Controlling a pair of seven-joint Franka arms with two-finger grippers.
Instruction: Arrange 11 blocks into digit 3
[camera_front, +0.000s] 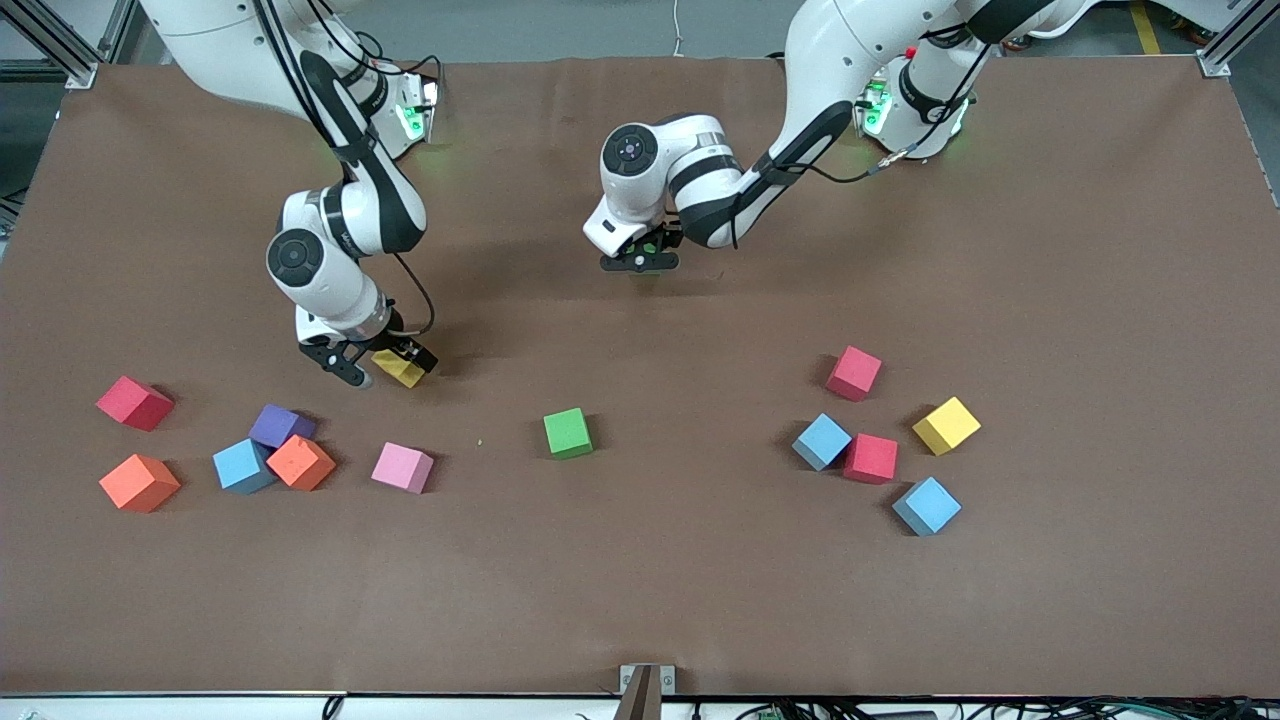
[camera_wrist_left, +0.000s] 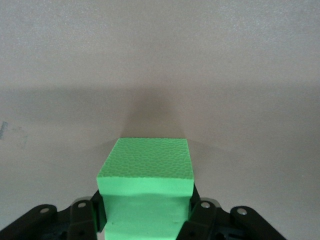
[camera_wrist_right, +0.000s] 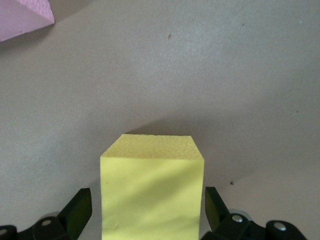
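Note:
My left gripper (camera_front: 640, 262) is at the middle of the table, opening around a green block (camera_wrist_left: 145, 165). My right gripper (camera_front: 383, 365) is down at the table toward the right arm's end. It stands open around a yellow block (camera_wrist_right: 152, 185), with a gap at each finger. A second green block (camera_front: 568, 433) lies alone, nearer the camera. Red (camera_front: 135, 403), orange (camera_front: 140, 482), blue (camera_front: 244, 466), purple (camera_front: 281, 426), orange (camera_front: 301, 462) and pink (camera_front: 402, 467) blocks lie loose near the right gripper. No digit 3 is in view.
Toward the left arm's end lies a loose cluster: a red block (camera_front: 854, 373), a blue block (camera_front: 821, 441), another red block (camera_front: 870, 458), a yellow block (camera_front: 946, 425) and a blue block (camera_front: 926, 505). Brown table cloth (camera_front: 640, 600) stretches bare toward the camera.

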